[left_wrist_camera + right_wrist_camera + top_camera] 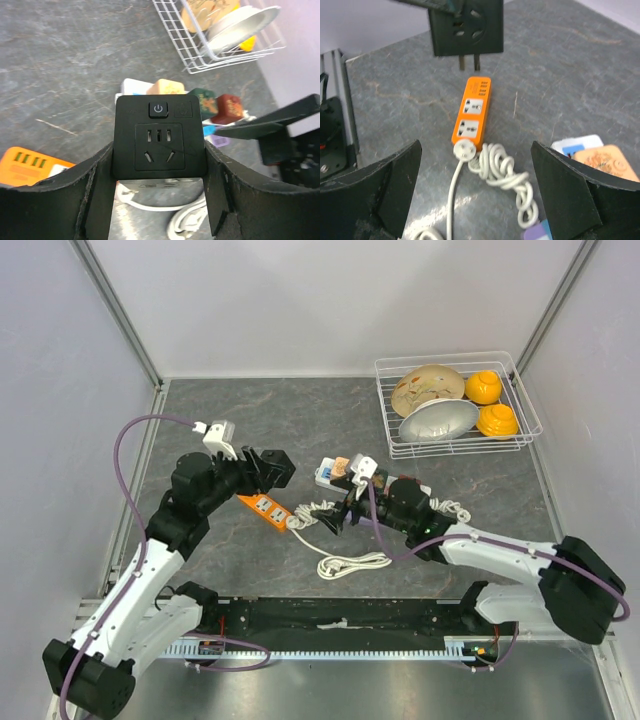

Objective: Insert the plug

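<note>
squarely within left pincer, black plug

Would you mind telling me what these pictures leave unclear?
- Pins of the plug: left wrist view, hidden behind its own body.
- The power strip: left wrist view, partly behind the left gripper.
- The small coloured items: partly behind the plug in the left wrist view, too small from above.
- Top of the plug: right wrist view, cut by the upper edge.

Matt black plastic plug; orange power strip glossy plastic, perhaps
</note>
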`<state>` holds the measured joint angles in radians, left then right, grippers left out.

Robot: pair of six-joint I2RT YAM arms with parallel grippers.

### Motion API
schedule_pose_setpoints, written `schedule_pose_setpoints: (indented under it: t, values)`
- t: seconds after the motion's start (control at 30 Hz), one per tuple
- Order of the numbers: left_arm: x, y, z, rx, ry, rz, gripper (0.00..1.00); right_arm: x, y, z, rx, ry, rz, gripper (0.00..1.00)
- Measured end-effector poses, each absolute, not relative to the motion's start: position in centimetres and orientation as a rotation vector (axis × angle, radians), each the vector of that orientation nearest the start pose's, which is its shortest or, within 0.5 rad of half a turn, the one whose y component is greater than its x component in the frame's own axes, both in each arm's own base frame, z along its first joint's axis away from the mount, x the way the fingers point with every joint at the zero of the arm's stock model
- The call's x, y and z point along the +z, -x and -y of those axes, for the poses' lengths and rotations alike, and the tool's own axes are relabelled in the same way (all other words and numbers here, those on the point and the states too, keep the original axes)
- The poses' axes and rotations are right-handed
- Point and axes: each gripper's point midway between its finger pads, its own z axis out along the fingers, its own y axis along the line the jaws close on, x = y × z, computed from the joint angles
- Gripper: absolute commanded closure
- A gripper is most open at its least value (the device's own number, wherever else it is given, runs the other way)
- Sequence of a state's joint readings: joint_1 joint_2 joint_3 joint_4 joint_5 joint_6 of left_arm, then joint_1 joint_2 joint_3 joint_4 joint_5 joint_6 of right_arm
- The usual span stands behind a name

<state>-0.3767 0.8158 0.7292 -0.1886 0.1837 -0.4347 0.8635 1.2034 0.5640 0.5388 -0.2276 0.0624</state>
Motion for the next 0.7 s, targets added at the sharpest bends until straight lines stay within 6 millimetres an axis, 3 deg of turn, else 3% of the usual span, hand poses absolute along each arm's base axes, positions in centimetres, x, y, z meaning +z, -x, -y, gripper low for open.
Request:
schedule_pose_setpoints:
  t: [0.17, 0.33, 0.7]
  values:
    - [25.7, -26.3, 17.3, -0.885, 0.007, -1.889, 0.98, 21.6, -24.4, -34.8, 0.856, 0.800, -1.442, 0.02]
    - [26.4, -25.5, 18.5, -1.020, 0.058, -1.869, 0.98, 24.9, -25.5, -36.7, 0.877, 0.783, -1.327, 0.02]
    - [27.1, -25.0, 19.9, -1.161, 0.102, -1.847, 0.98, 26.1, -24.9, -39.3, 0.916, 0.870, -1.252, 0.02]
